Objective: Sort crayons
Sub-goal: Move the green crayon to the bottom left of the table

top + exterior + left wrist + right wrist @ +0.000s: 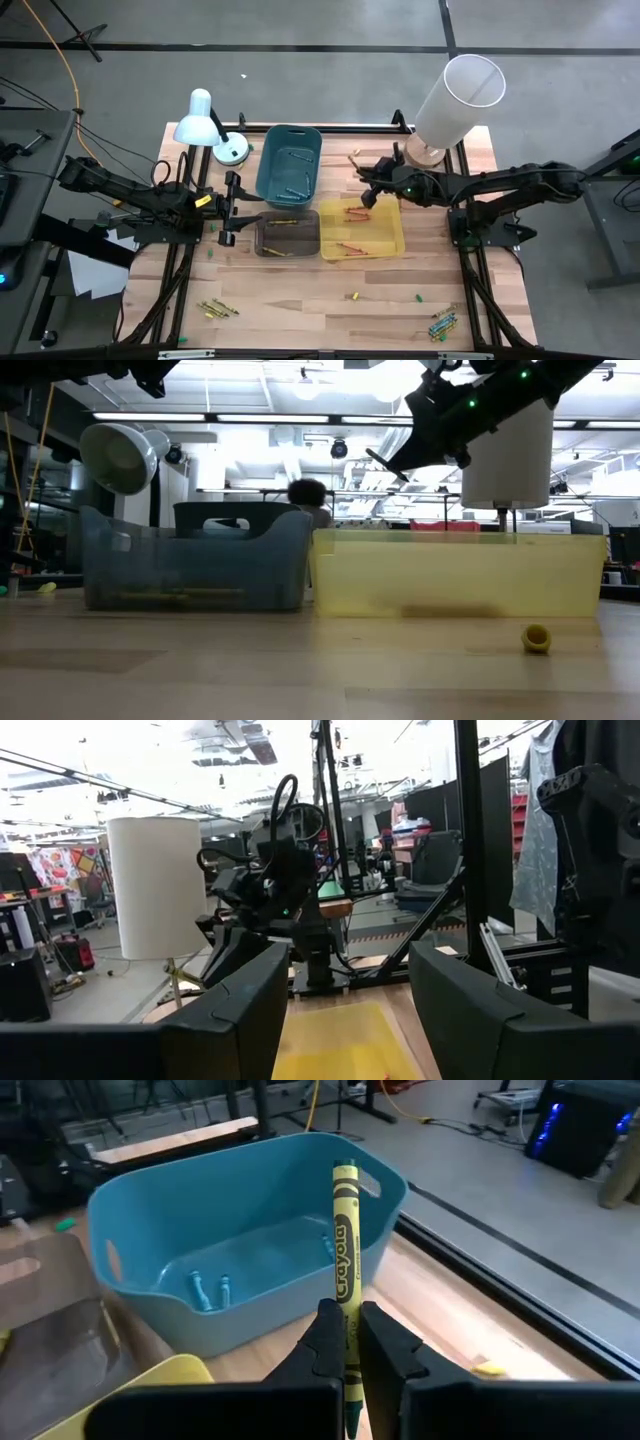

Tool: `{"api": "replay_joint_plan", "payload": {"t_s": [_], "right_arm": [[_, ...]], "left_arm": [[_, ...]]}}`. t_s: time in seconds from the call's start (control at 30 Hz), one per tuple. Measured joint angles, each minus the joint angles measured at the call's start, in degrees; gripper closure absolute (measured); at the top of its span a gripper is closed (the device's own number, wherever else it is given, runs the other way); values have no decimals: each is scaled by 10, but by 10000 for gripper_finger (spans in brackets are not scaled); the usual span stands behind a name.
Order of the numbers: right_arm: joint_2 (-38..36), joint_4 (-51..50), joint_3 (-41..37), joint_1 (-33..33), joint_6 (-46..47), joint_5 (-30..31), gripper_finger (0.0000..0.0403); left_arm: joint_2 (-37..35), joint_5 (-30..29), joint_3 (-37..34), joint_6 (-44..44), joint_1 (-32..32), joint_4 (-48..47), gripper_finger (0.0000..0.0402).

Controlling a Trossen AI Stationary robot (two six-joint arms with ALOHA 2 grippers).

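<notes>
The right gripper [346, 1342] pinches a yellow crayon [345, 1250] between its two fingers, which are pressed against the crayon's lower part. In the right wrist view the crayon's long axis runs straight out from the fingers, in line with them, so most of its length sticks out past the tips. In the high view this gripper [368, 193] hangs just beyond the middle of the far edge of the yellow bin [392, 240], which already holds some red or orange crayons [357, 213]. The blue bin [288, 163] lies just beyond that bin's far left corner, toward the left arm's side, and a few blue crayons [210, 1290] rest on its floor. The crayon's free end points toward this blue bin, so the right arm seems to be between the two bins; which bin the crayon should go to is a matter of judgement, and the dark bin, which already holds yellow crayons, looks most likely.

The left gripper [228, 210] waits beside the dark bin [287, 233], its fingers spread apart and holding nothing. Other crayons lie in small groups near the table's [300, 300] front edge.
</notes>
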Motion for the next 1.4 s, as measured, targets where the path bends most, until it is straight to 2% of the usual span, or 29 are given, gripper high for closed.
{"api": "replay_joint_plan", "payload": {"t_s": [0.37, 0.47, 0.6, 0.8, 0.9, 1.4], "right_arm": [[0, 3, 0, 0, 0, -19, 402], [15, 44, 0, -2, 7, -26, 402], [70, 160, 0, -11, -12, -64, 402], [195, 418, 1, -37, -30, -103, 402], [239, 493, 1, -49, -30, -120, 402], [237, 498, 1, -69, -43, -154, 402]], "left_arm": [[0, 0, 0, 0, 0, 0, 206], [0, 0, 0, 0, 0, 0, 206], [0, -17, 0, 1, 0, 3, 206], [0, -25, 0, 16, 0, 6, 206], [0, -25, 0, 16, 0, 4, 206], [0, -25, 0, 15, 0, -26, 206]]}}
